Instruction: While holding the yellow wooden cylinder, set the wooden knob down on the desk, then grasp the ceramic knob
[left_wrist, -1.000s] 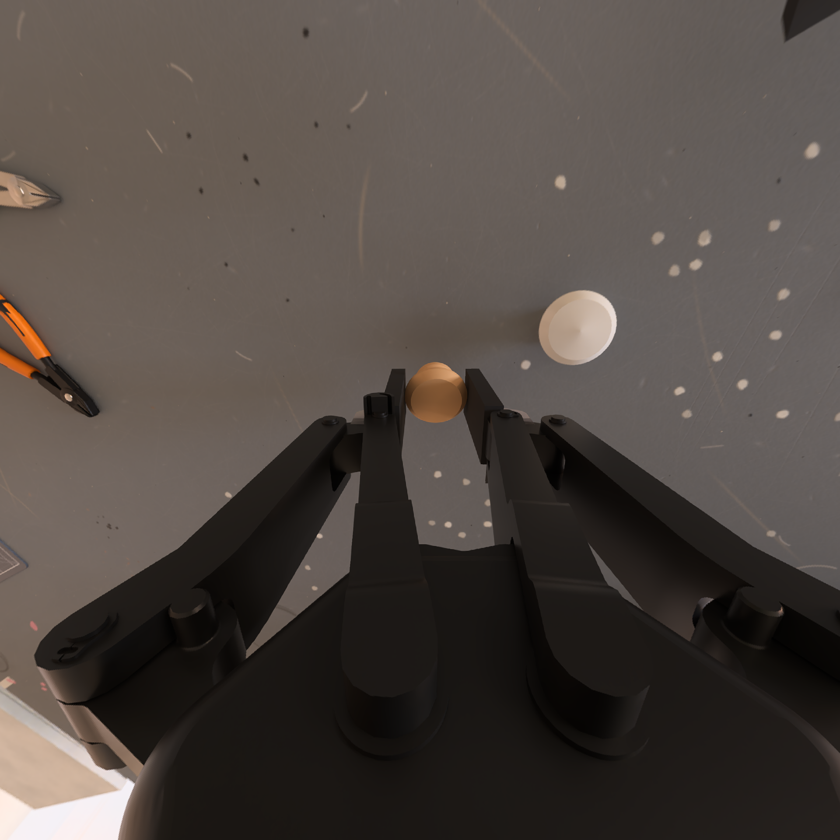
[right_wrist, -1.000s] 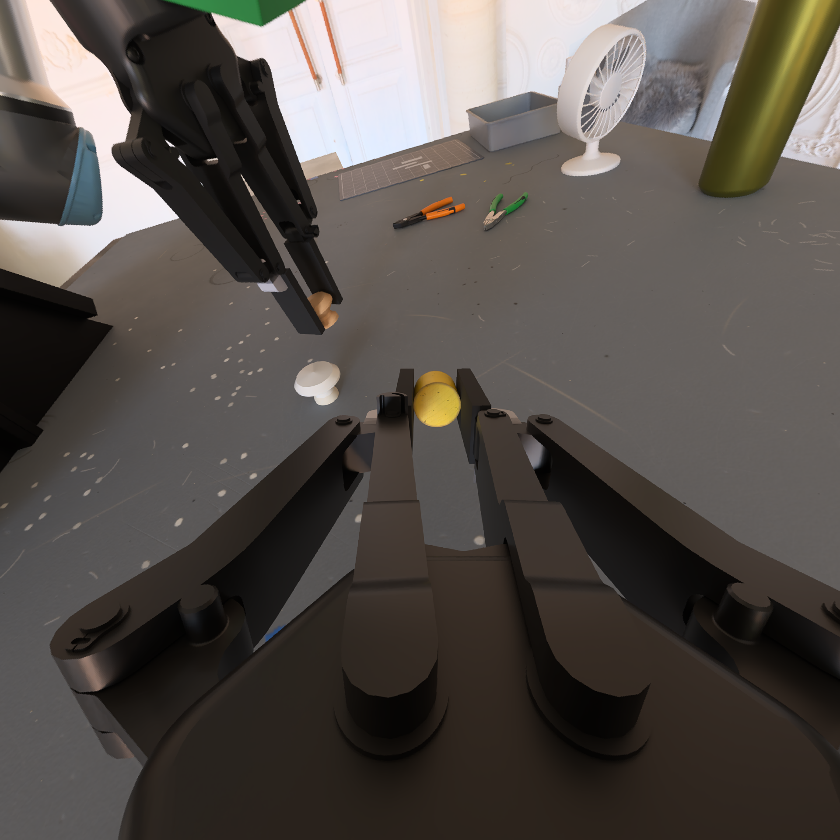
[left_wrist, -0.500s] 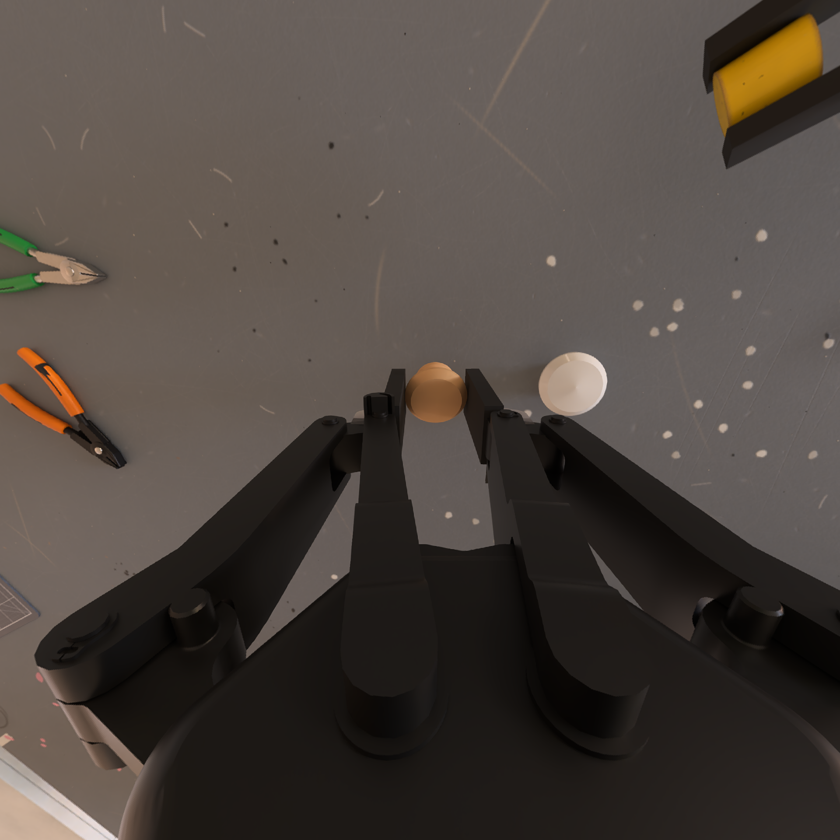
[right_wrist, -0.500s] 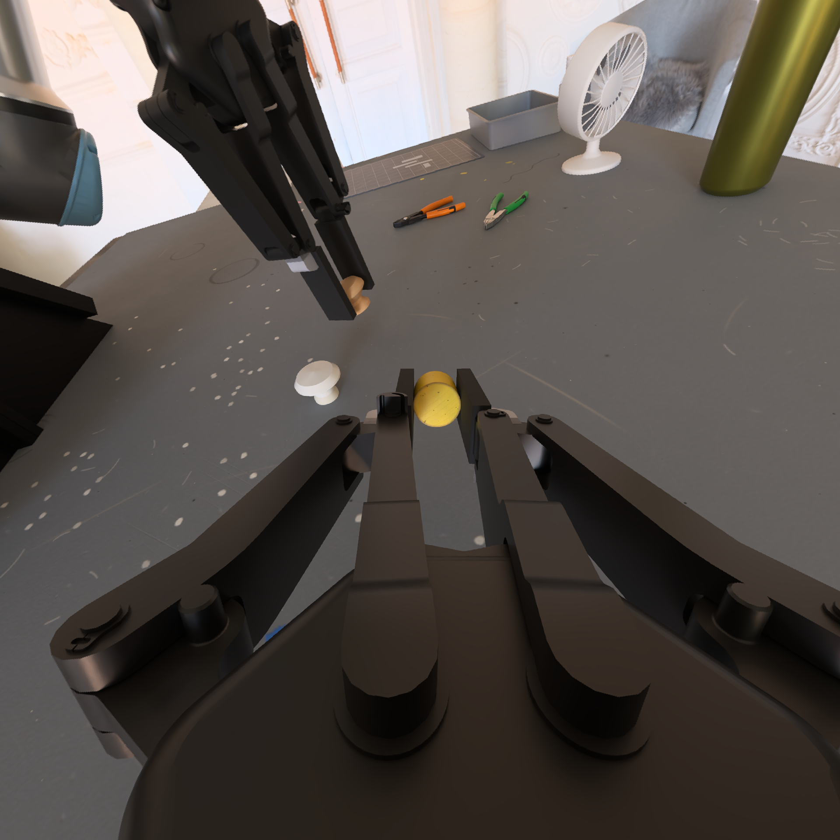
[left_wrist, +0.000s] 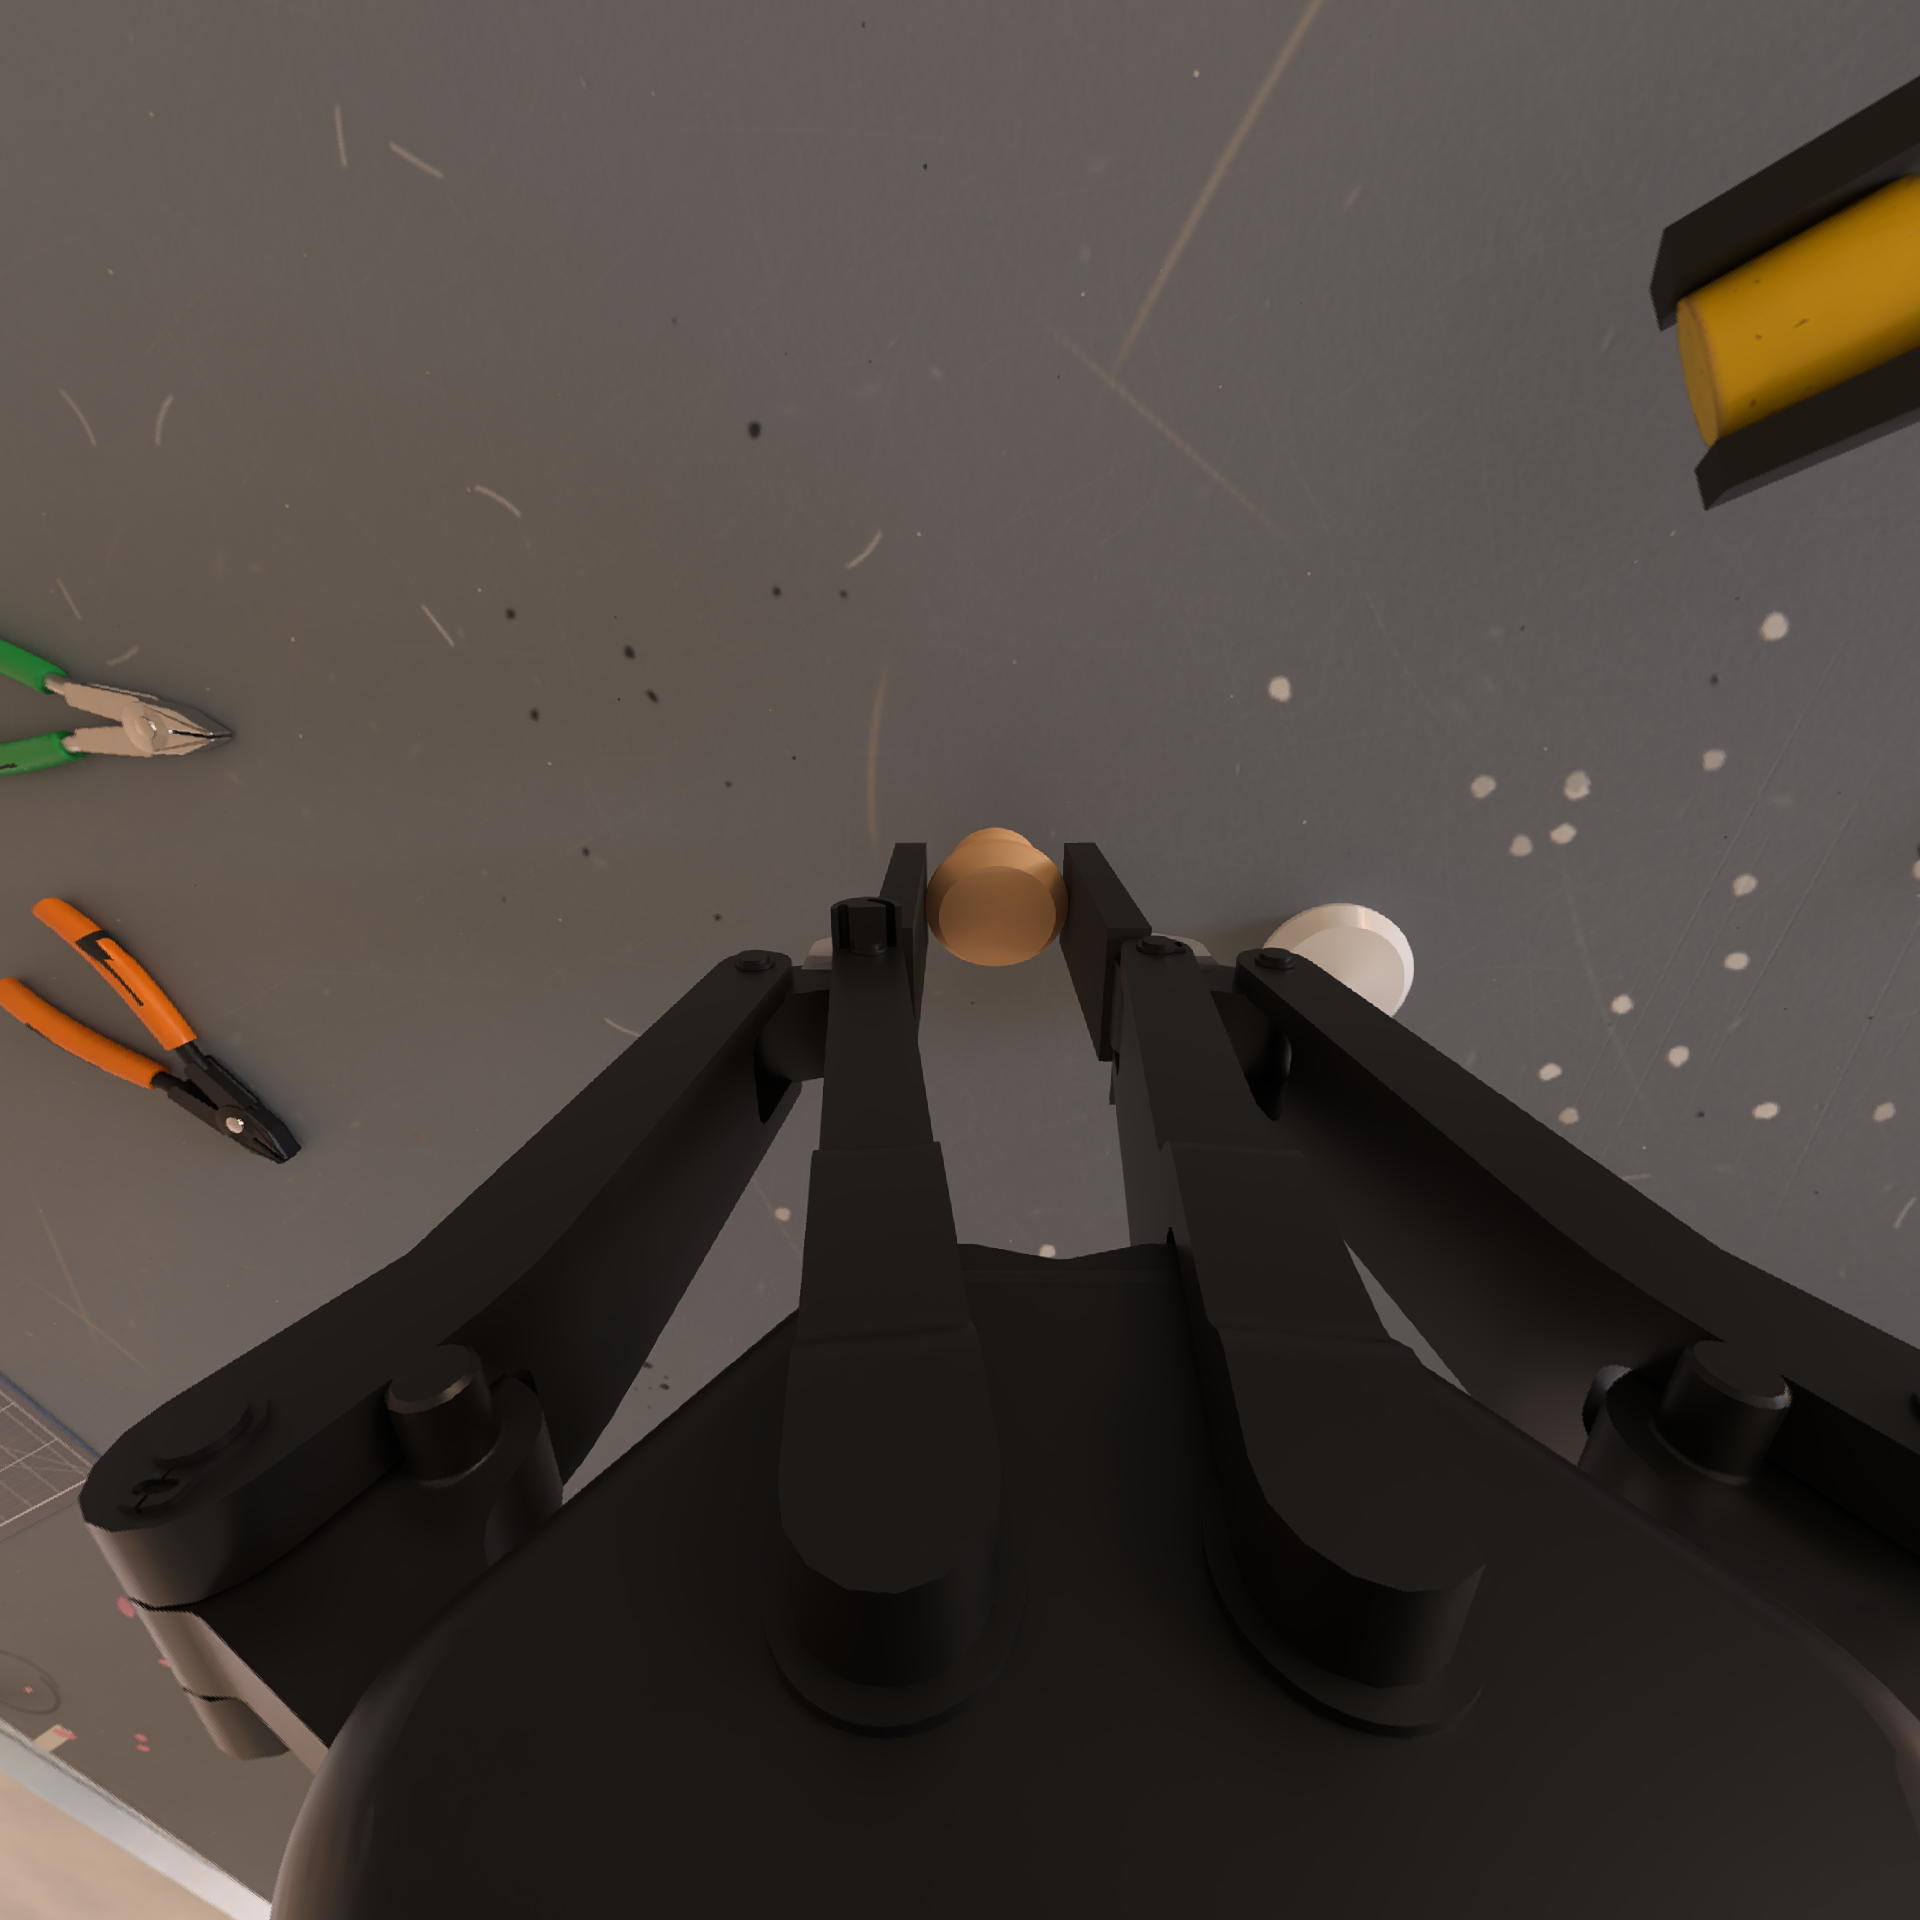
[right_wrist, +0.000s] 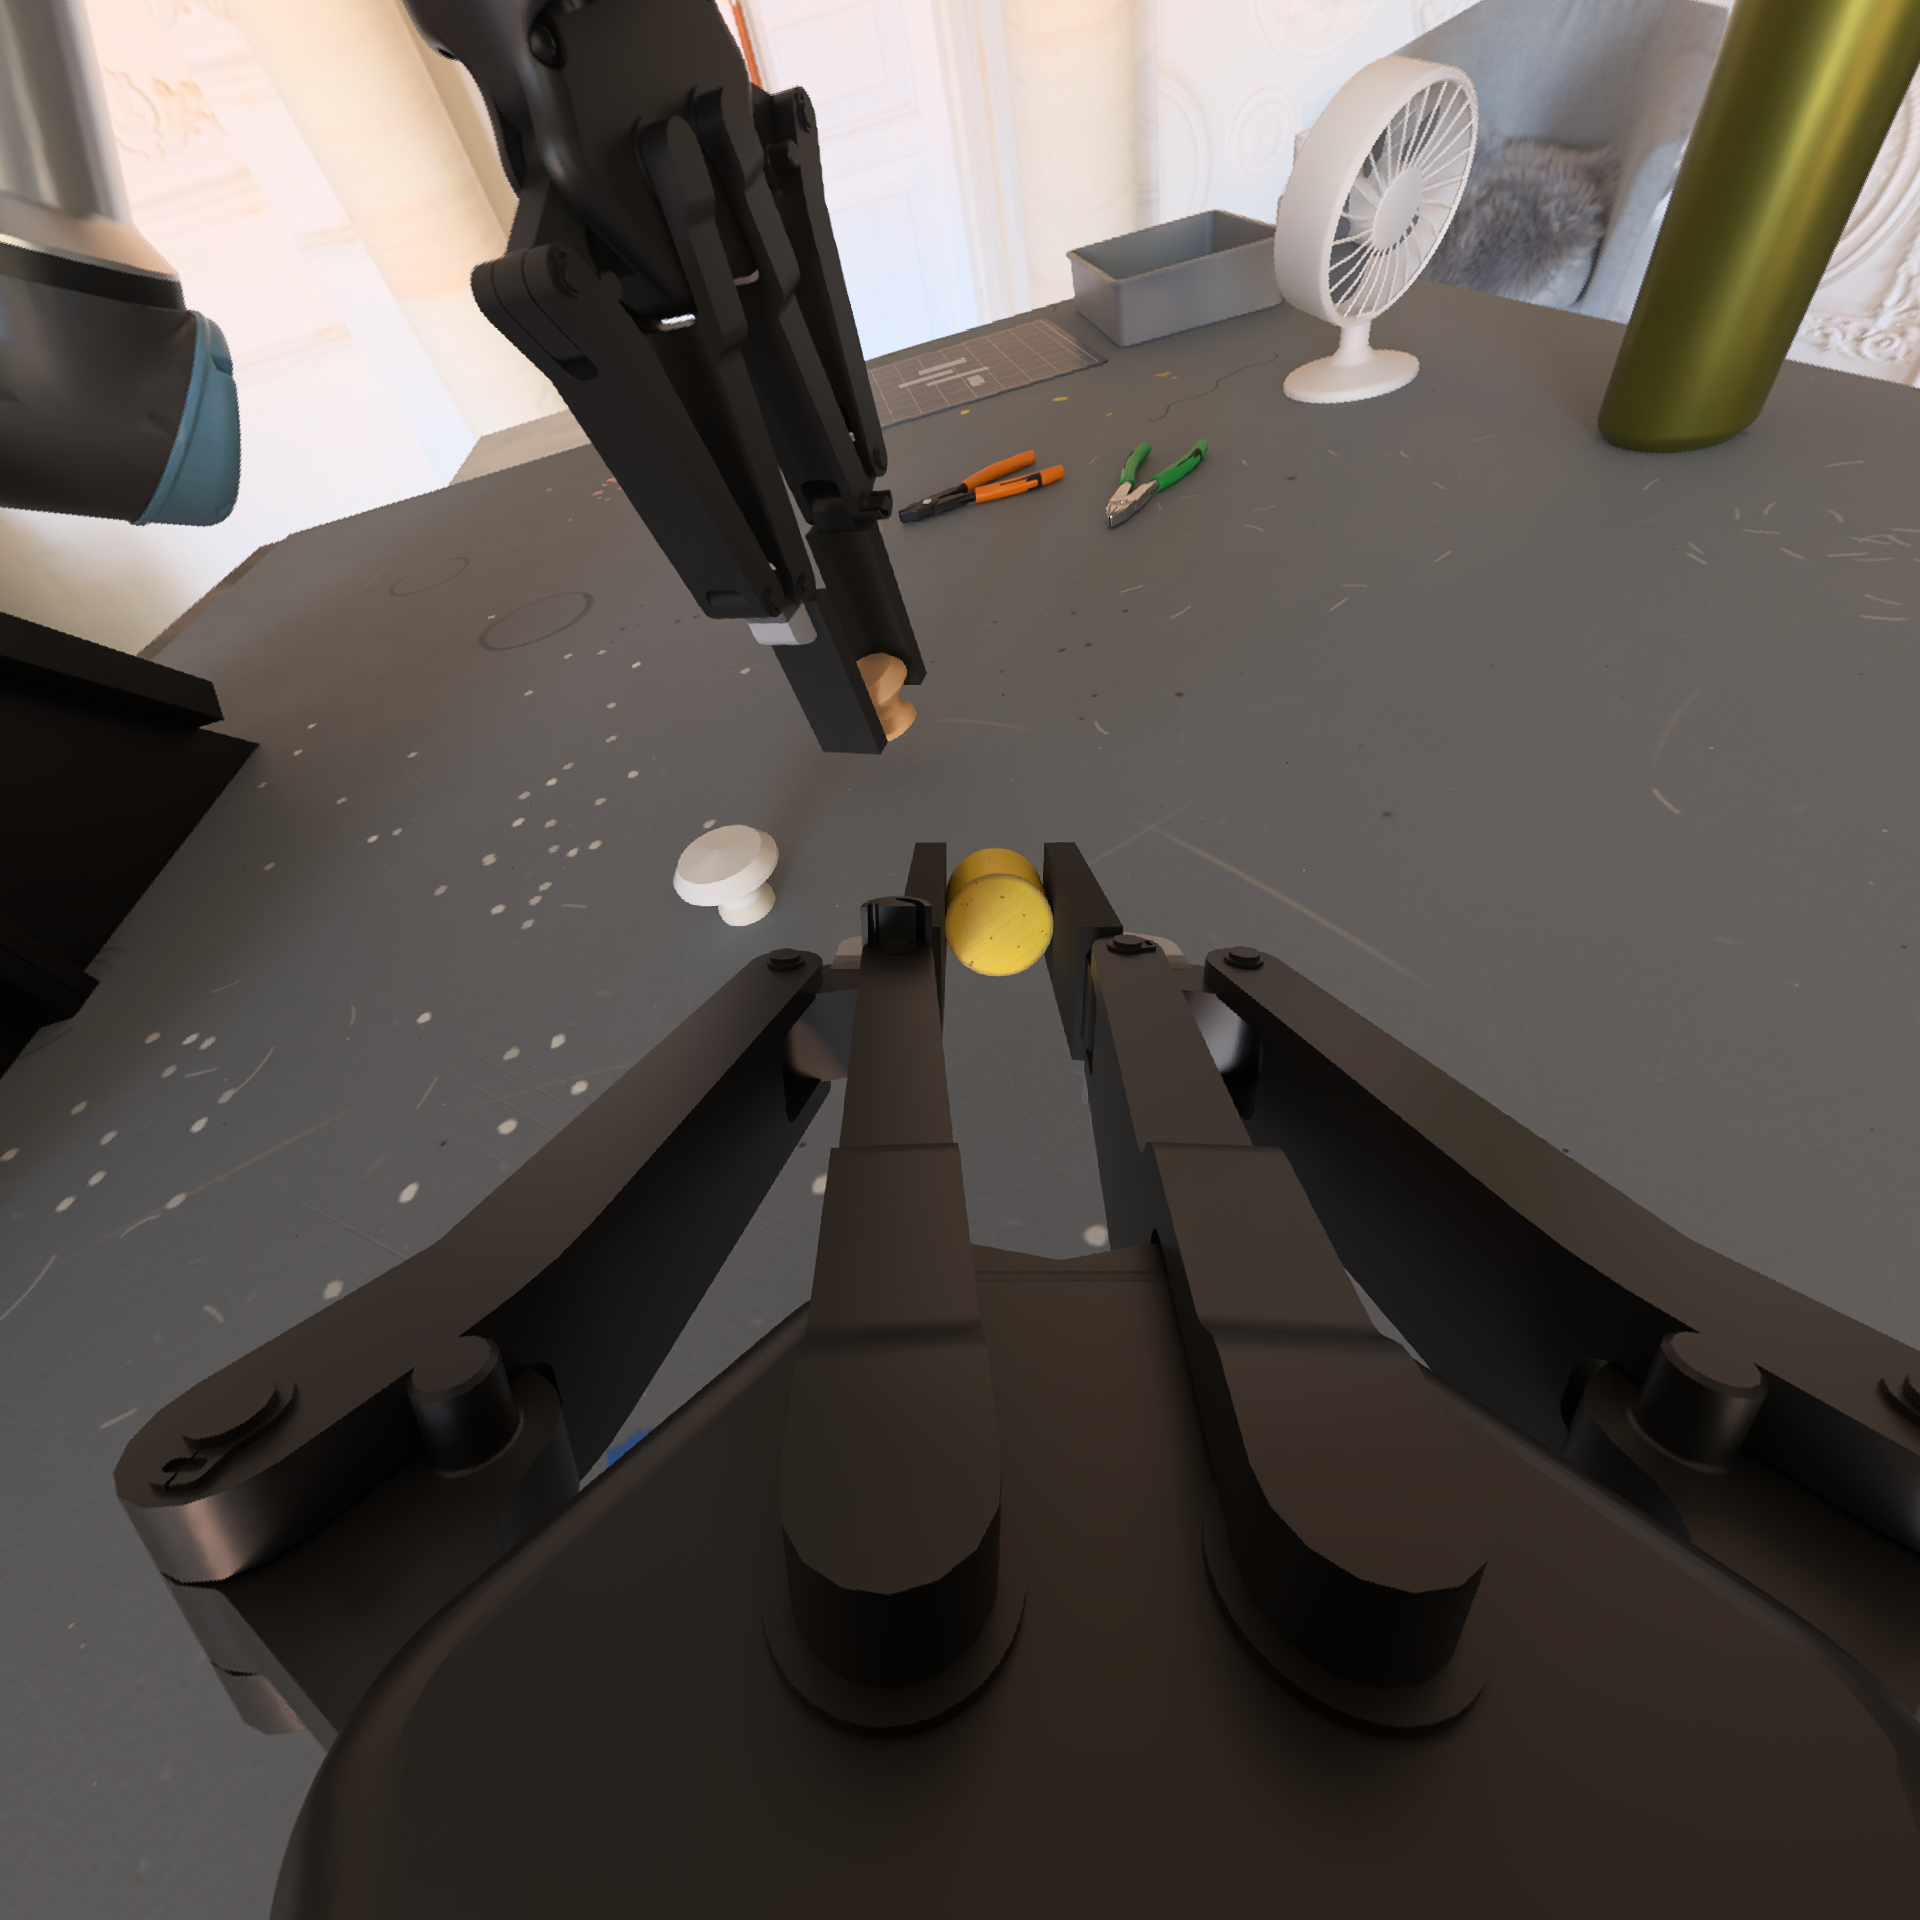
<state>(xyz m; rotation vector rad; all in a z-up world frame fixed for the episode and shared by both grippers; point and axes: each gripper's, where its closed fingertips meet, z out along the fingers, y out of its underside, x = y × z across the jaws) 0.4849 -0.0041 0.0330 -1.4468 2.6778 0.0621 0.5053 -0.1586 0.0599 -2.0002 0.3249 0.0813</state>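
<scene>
My left gripper (left_wrist: 995, 883) is shut on the tan wooden knob (left_wrist: 995, 902) and holds it above the grey desk (left_wrist: 935, 416). In the right wrist view the same gripper (right_wrist: 878, 717) hangs over the desk with the wooden knob (right_wrist: 888, 694) between its fingers. The white ceramic knob (left_wrist: 1351, 951) stands on the desk just right of my left fingers, partly hidden by them; it also shows in the right wrist view (right_wrist: 727, 871). My right gripper (right_wrist: 995, 883) is shut on the yellow wooden cylinder (right_wrist: 997, 914), which also shows at the left wrist view's upper right (left_wrist: 1797, 312).
Orange-handled pliers (left_wrist: 145, 1029) and green-handled pliers (left_wrist: 104, 717) lie on the desk to the left. At the far side stand a white fan (right_wrist: 1361, 229), a grey bin (right_wrist: 1174, 272), a cutting mat (right_wrist: 977, 369) and an olive cylinder (right_wrist: 1756, 218). A black box (right_wrist: 94, 790) sits left.
My left gripper has carried the wooden knob away from the ceramic knob, toward the pliers and the middle of the desk. The right gripper has stayed still with the cylinder.
</scene>
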